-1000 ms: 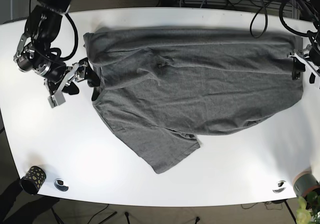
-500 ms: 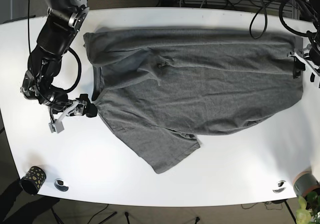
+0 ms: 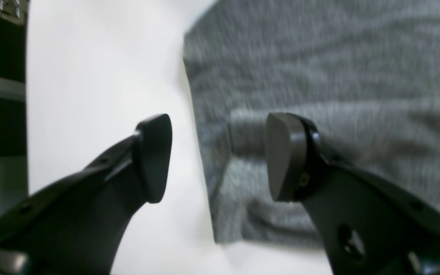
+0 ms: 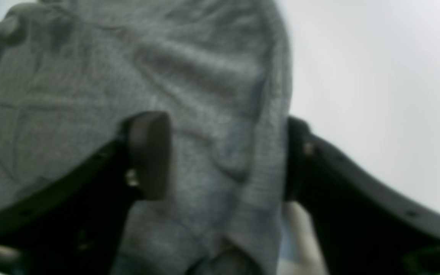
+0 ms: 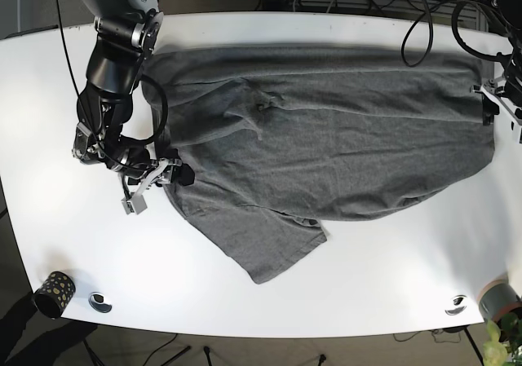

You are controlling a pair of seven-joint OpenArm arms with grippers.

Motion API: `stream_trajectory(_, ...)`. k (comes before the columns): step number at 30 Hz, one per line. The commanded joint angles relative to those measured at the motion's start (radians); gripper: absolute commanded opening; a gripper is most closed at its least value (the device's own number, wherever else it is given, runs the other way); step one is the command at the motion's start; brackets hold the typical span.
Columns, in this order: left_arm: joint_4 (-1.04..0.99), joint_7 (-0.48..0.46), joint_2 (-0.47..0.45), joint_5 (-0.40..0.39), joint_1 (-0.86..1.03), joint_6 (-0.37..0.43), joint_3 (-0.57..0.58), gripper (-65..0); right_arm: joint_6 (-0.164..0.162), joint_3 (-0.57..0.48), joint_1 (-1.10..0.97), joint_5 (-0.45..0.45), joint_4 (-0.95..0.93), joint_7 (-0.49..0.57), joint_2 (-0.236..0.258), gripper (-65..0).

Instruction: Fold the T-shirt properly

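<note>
In the base view I see the crumpled grey cotton T-shirt (image 5: 326,146) spread across the middle of the white rectangular worktop (image 5: 73,244), one sleeve trailing toward the lower centre. My right pincer (image 5: 167,176), at frame left, has moved rightward since half a second ago and now sits at the shirt's left edge. My left pincer (image 5: 492,99) hovers at the shirt's right edge, much as before.

From the left wrist, the left pincer (image 3: 218,156) has its jaws apart, one black fingertip (image 3: 285,156) over the grey fabric (image 3: 338,76), the other over bare worktop (image 3: 101,76).

From the right wrist, the right pincer (image 4: 224,156) stands apart too, the shirt's ribbed hem (image 4: 266,152) lying between its jaws, unclamped.
</note>
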Motion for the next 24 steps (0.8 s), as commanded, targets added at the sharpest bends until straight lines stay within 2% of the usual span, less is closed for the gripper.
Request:
stream_trajectory(1,0.014,-0.017,-0.019,-0.006,-0.015,0.056,-0.015,-27.2,-0.002,0.0,0.017,-0.011,0.008,-0.013,0.014,-35.7)
stream_trajectory(4,-0.032,-0.017,-0.023,-0.006,-0.071,0.193,-0.015,-19.3,-0.002,0.0,0.018,-0.011,0.013,-0.013,0.009,-45.8)
stream_trajectory(6,-0.089,-0.017,-0.028,-0.006,-0.103,0.254,-0.015,-15.1,-0.002,-0.002,0.02,-0.011,0.014,-0.013,-0.005,-51.7)
stream_trajectory(9,-0.184,-0.017,-0.054,-0.006,-0.178,0.312,-0.015,-14.3,-0.002,-0.002,0.02,-0.014,0.014,-0.013,-0.008,-60.1)
stream_trajectory(11,-0.251,-0.017,-0.065,-0.006,-0.218,0.319,-0.013,-14.3,-0.002,-0.002,0.02,-0.014,0.014,-0.013,-0.008,-63.9)
stream_trajectory(16,-0.457,-0.017,-0.098,-0.006,-0.333,0.317,-0.012,-14.3,-0.002,-0.002,0.018,-0.013,0.014,-0.013,-0.008,-65.0)
stream_trajectory(20,-0.599,-0.026,-0.128,-0.006,-0.408,0.319,0.041,-14.4,-0.002,-0.002,0.017,-0.014,0.014,-0.013,-0.008,-65.0)
stream_trajectory(24,-0.699,-0.099,-0.134,-0.006,-0.445,0.322,0.094,-14.4,-0.002,-0.002,0.017,-0.013,0.014,-0.013,-0.008,-65.0)
